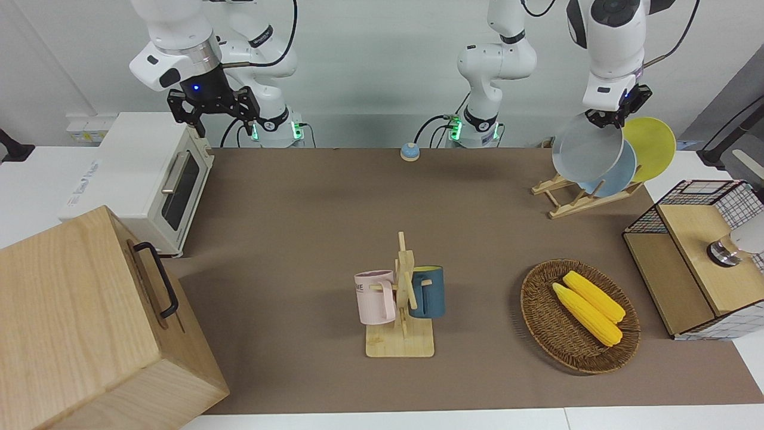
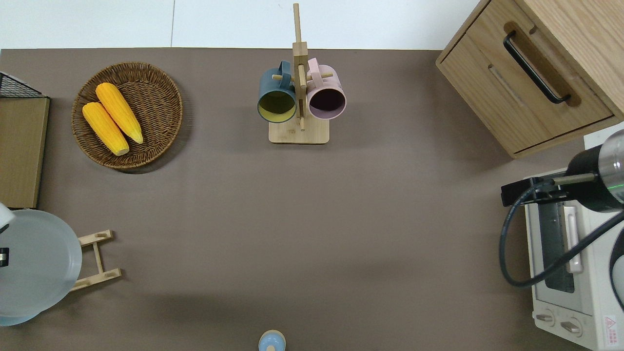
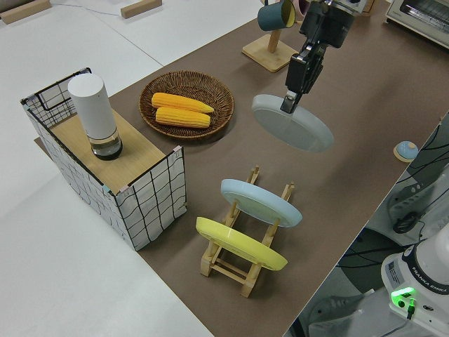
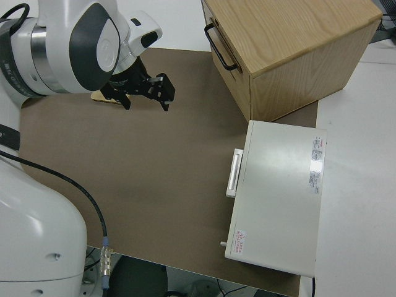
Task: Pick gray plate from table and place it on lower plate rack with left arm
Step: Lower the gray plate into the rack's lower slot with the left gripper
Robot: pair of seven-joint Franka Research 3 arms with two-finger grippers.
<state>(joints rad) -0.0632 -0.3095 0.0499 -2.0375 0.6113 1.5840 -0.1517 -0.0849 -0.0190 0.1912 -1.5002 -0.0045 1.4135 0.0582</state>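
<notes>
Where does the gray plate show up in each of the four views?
Front: gray plate upper right, held by left gripper.
Overhead: left edge.
Left side: upper centre.
Right side: not in view.
Shared landmark: corn basket, except in the right side view.

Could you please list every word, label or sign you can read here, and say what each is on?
"FRANKA EMIKA": on the robot base in the left side view.
White oven: top labels and a red warning triangle, too small to read.
Oven side: gray lettering, blurred.
Pink mug: dark print, unreadable.
</notes>
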